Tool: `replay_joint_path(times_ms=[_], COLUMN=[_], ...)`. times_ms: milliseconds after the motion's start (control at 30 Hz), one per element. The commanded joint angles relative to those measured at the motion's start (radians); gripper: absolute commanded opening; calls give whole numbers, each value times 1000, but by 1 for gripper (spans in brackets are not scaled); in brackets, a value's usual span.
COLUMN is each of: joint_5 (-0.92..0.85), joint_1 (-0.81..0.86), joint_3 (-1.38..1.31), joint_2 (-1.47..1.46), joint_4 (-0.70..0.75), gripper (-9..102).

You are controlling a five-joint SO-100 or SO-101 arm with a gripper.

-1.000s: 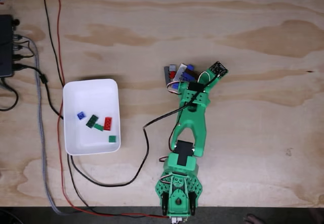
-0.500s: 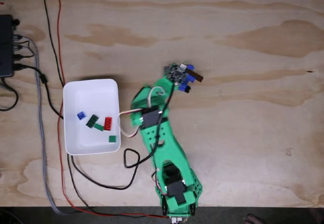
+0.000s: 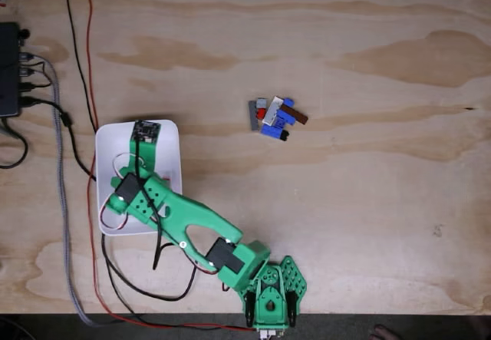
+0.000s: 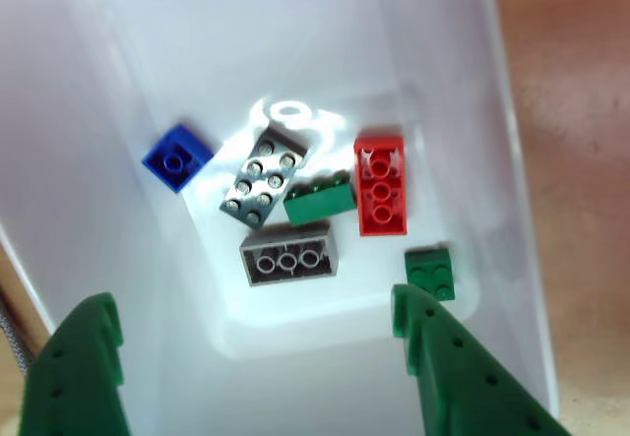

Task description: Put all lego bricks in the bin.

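6 lego bricks (image 4: pixel 288 254) lie in the bin (image 3: pixel 170 136), directly under the gripper (image 4: pixel 256 357), whose green jaws are spread wide and hold nothing. In the fixed view the remaining cluster of bricks (image 3: pixel 276 117) sits on the plywood well apart to the right of the bin, so I judge the coming move to be a swing back right toward that cluster.

A pale plywood tabletop (image 3: pixel 368 202) (knotty, evenly lit) carries cables (image 3: pixel 65 163) along its left side.
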Motion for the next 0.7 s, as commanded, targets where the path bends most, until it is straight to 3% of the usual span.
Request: replay_joint_path(times_ms=[0,100,200,333,667], joint_5=[-110,-380,-571,-686,-857], joint_1=[345,684,859,879,764], joint_3=[-104,160,454,549,308], joint_2=[330,403,377,186,-103], joint_4=[77,-25,-209,-313,-408], gripper=[32,30,29,29,24])
